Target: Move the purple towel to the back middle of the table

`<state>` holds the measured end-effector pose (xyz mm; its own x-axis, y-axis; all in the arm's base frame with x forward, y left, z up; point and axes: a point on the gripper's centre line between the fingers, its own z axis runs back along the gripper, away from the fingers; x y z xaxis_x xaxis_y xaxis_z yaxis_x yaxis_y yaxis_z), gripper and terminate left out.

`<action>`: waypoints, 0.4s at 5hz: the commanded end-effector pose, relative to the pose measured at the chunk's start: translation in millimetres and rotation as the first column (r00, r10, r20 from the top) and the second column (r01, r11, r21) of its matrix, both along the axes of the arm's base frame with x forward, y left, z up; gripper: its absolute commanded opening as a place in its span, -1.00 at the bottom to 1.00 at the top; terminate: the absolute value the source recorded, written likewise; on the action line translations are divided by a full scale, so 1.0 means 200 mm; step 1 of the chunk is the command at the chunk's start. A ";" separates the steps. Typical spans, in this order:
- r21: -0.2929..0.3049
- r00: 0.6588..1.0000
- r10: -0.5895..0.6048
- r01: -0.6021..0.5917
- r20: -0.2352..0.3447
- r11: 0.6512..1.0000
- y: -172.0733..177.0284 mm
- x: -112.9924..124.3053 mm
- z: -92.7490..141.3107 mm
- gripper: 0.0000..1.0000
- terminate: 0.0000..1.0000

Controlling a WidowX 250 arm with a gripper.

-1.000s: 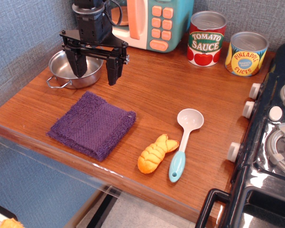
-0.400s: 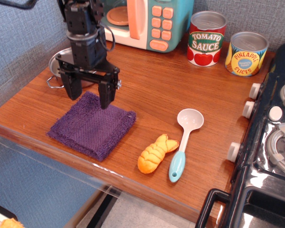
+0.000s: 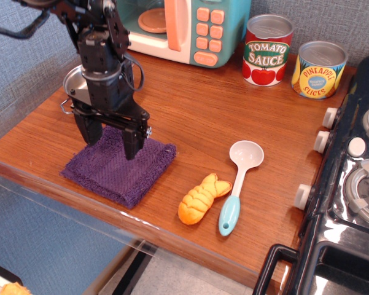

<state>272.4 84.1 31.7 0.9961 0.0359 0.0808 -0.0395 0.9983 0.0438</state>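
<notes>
The purple towel [image 3: 120,169] lies folded flat on the reddish-brown table [image 3: 221,117] near its front left edge. My black gripper [image 3: 110,145] is open and points down over the towel's back half. One fingertip [image 3: 88,137] is at the towel's back left edge and the other fingertip [image 3: 132,150] is over the towel's middle right. I cannot tell whether the tips touch the cloth. The arm hides part of the towel's back edge.
A steel pot [image 3: 80,86] sits behind the gripper at the left. A toy microwave [image 3: 184,27], a tomato sauce can [image 3: 267,50] and a pineapple can [image 3: 319,69] line the back. A yellow pastry [image 3: 201,198] and spoon [image 3: 237,184] lie front middle. A black stove [image 3: 350,184] stands right.
My open gripper has moved from above the steel pot forward and down to the purple towel. The towel has not moved.
</notes>
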 end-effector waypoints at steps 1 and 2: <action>-0.019 0.991 0.012 -0.009 0.137 1.000 0.03 0.00 -0.02 1.00 -1.00; -0.037 0.991 0.018 -0.013 0.135 0.999 0.03 0.01 -0.02 1.00 -1.00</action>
<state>268.8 84.8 18.3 0.9826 0.0521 0.1782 -0.0508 0.9986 -0.0121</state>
